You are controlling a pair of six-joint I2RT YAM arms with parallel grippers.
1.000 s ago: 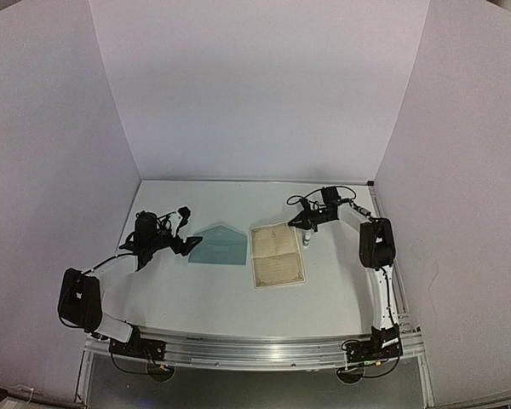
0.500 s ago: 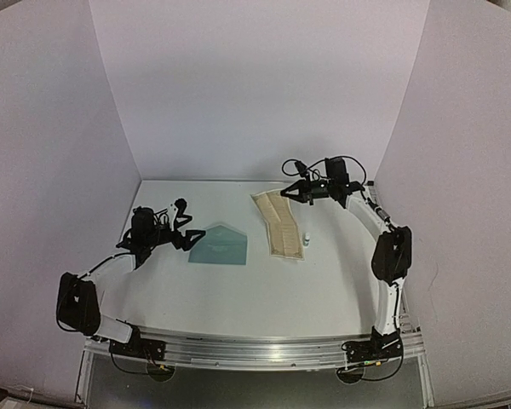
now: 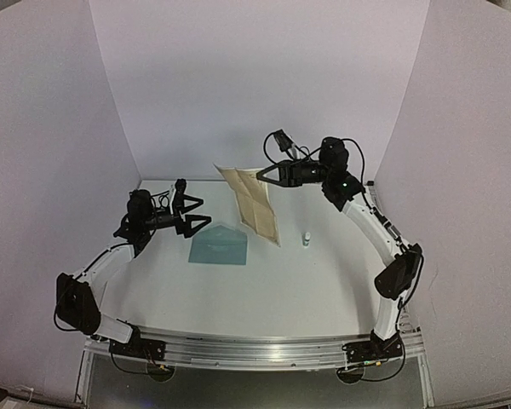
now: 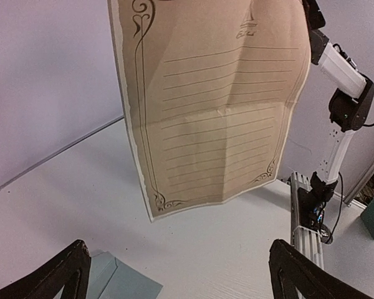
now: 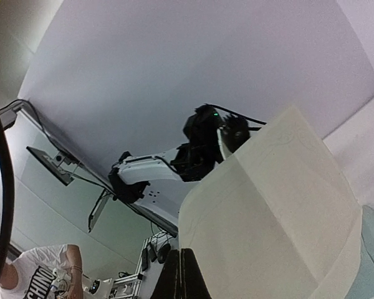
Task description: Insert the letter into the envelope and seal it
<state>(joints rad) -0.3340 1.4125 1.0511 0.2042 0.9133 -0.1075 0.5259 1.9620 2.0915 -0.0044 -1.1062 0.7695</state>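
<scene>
My right gripper [image 3: 261, 176] is shut on the top edge of the tan bordered letter [image 3: 254, 204] and holds it up above the table, hanging tilted. The letter fills the left wrist view [image 4: 215, 106] and its pale back shows in the right wrist view [image 5: 274, 224], pinched between my closed fingertips [image 5: 186, 274]. The teal envelope [image 3: 220, 244] lies flat on the table with its triangular flap pointing to the back; a corner shows in the left wrist view [image 4: 121, 280]. My left gripper [image 3: 196, 215] is open and empty, just left of the envelope and above it.
A tiny white bottle [image 3: 307, 239] stands on the table right of the letter. White walls [image 3: 255, 94] enclose the table on three sides. The metal rail [image 3: 255, 351] runs along the near edge.
My right gripper has lifted the letter off the table and carried it up and to the left. My left gripper has risen a little and moved toward the back.
</scene>
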